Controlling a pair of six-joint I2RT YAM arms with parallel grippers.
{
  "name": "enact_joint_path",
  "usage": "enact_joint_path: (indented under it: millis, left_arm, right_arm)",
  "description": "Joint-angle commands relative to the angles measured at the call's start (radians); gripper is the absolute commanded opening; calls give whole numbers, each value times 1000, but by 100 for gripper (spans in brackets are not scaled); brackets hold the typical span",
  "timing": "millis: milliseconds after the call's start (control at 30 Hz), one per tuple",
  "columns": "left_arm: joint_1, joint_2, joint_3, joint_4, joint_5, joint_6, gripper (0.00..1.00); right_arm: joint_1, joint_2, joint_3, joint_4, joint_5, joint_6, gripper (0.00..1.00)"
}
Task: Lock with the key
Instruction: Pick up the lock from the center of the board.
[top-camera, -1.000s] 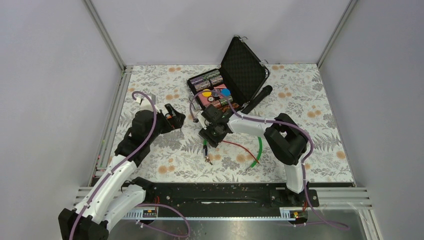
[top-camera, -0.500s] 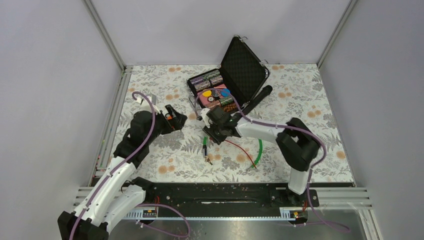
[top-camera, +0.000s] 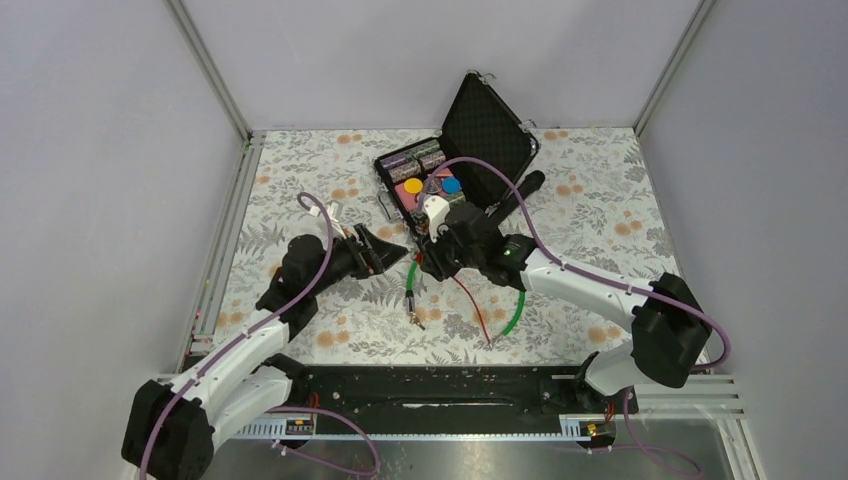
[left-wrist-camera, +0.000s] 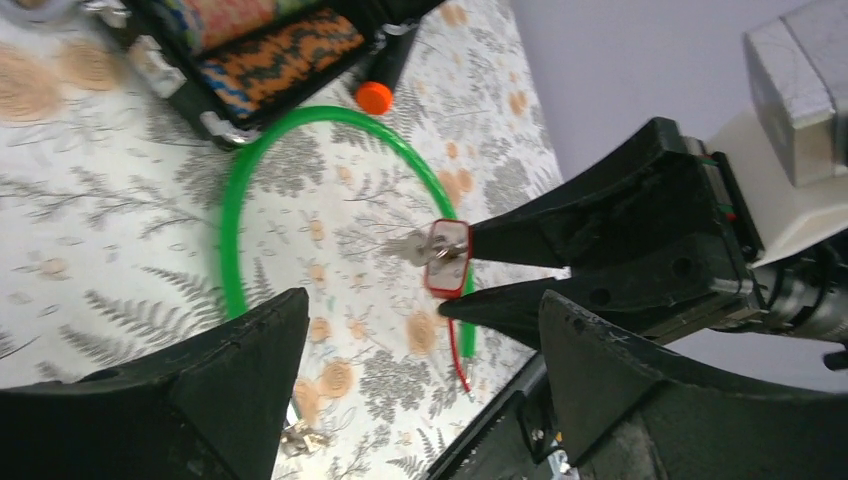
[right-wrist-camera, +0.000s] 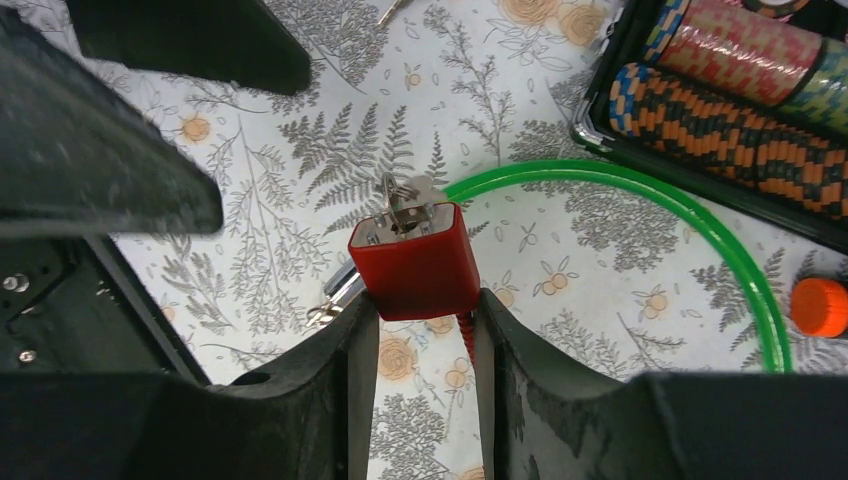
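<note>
A small red padlock hangs above the floral cloth, with my right gripper shut on its sides. The key, tiny and silvery, sticks out of the lock's far end. In the left wrist view the same padlock and key point toward my left gripper, which is open and a short way from them, holding nothing. From above, the left gripper and right gripper face each other near the middle. The lock's thin red cable trails down to the cloth.
A green cable loop lies under the right arm. An open black case of poker chips stands behind, a black cylinder beside it. An orange cap lies near the case. A small bunch of keys lies nearer the front.
The right arm has carried the padlock up off the cloth. The left gripper has swung right toward it and narrowed slightly.
</note>
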Motion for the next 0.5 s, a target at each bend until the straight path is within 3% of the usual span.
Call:
enact_joint_path:
  millis: [0,467]
  left_arm:
    - [-51,48,-32,290,80,-96,80]
    - [-125,141,-39,324,-16,-77,48]
  right_arm:
    - [1,-37,6,44,-84,89,25]
    - [2,-46,-2,78,-134,197,25]
